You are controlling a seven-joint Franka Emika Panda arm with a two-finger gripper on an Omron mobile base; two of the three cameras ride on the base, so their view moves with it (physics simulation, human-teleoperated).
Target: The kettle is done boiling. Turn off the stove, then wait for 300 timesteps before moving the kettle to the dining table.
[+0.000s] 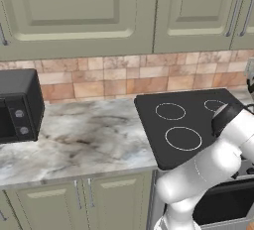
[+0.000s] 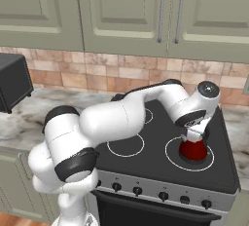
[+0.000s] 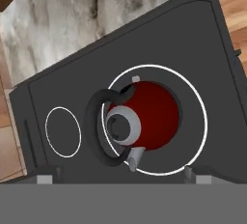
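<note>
Hand view: pincer point(image 3: 120, 174) wide open, empty, above kettle point(image 3: 149, 117) on stove point(image 3: 193, 39); move to dining table pending.

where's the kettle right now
The kettle sits on the stove's front right burner in the right base view, directly below the open gripper.

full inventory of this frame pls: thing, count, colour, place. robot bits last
kettle: 1, red, on the stove's front right burner, under the hand
stove: 1, black glass top with white burner rings, silver front with black knobs, set in the counter
microwave: 1, black, on the counter left of the stove
counter: 1, grey-white marbled, both sides of the stove
wall cabinets: olive green, above the tiled backsplash
arm: 1, white, reaching over the stove
gripper: 1, jaws open, just above the kettle
</note>
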